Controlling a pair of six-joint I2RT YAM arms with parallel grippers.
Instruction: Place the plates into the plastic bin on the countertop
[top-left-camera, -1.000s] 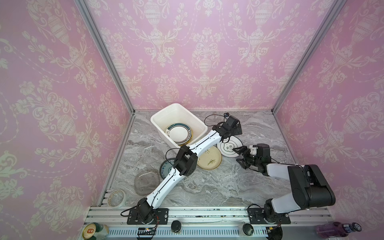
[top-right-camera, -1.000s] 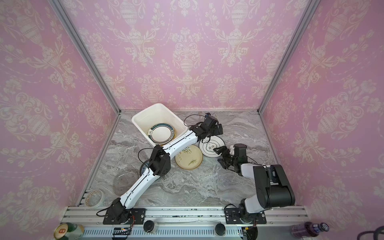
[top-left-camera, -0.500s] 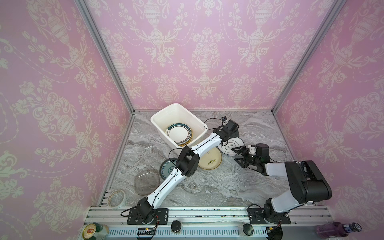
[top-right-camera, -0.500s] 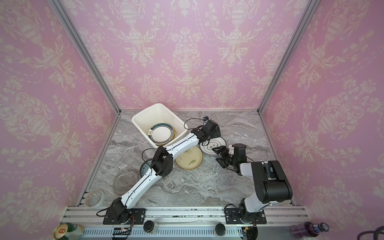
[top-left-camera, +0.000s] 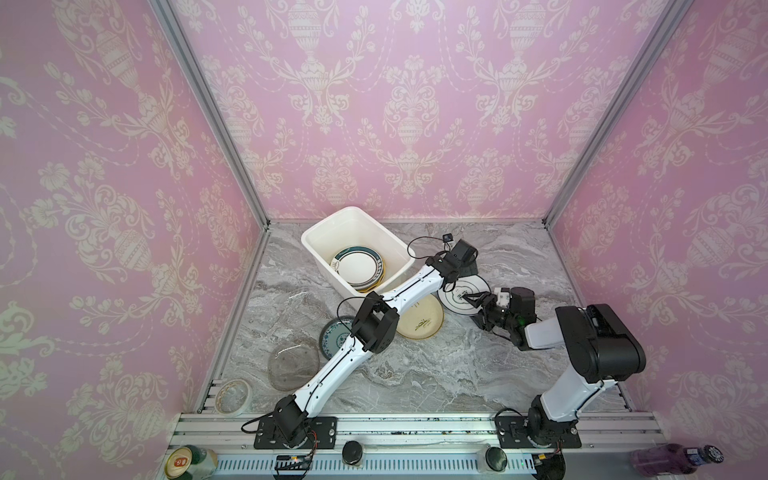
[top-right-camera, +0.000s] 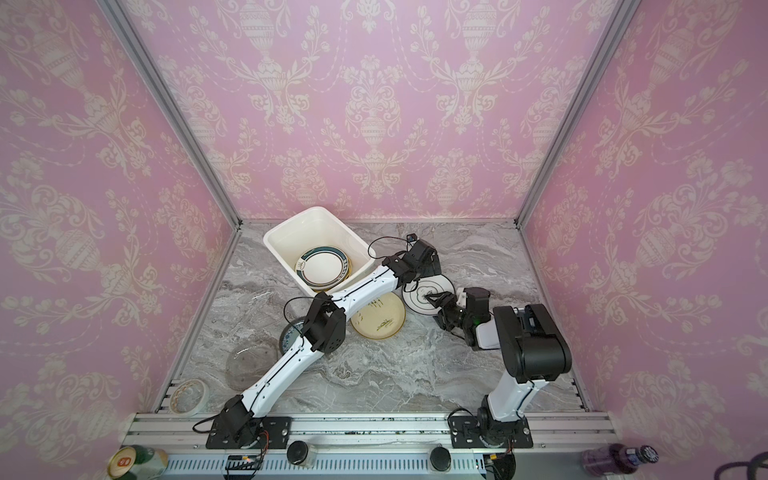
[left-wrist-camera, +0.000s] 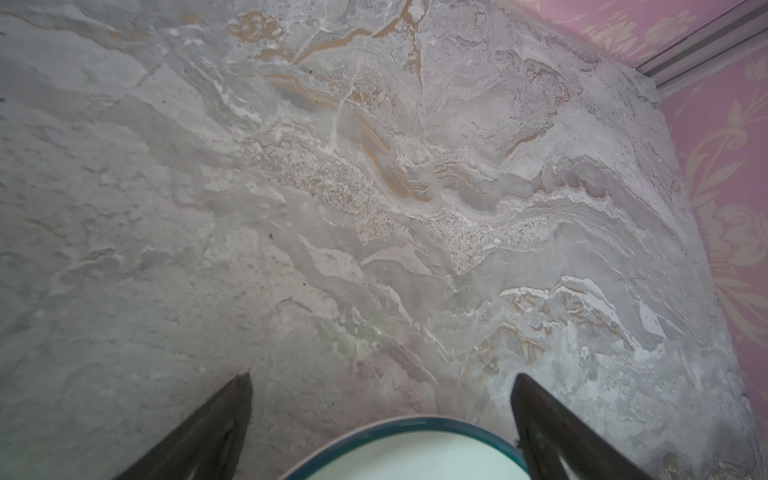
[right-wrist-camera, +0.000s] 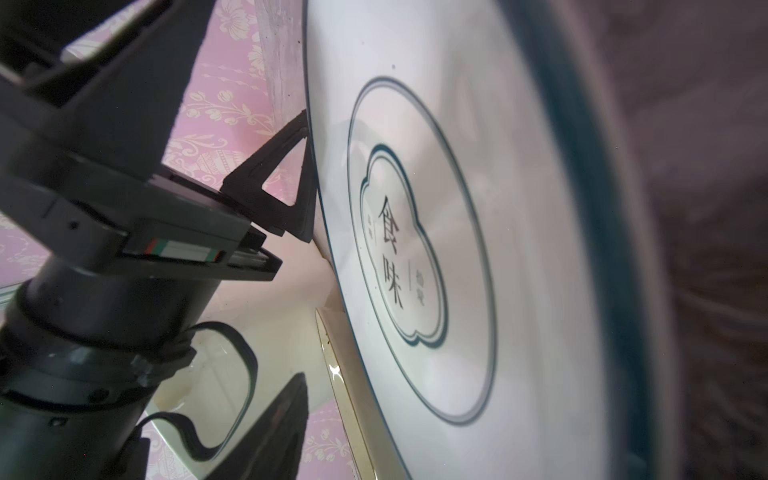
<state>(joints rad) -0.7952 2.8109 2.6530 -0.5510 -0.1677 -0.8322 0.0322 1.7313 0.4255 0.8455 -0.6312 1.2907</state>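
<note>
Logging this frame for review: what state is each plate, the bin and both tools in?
bin: upright, holds a stack of plates.
white plate: on the counter, between both tools.
cream plate: flat, partly under the left arm.
teal plate: flat, partly hidden by that arm.
glass plate: flat, untouched.
left tool: open, straddling the white plate's far rim.
right tool: at its near rim; grip unclear.

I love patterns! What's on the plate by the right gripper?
White plate: teal rim, teal rings, black characters; clearest in right wrist view.
</note>
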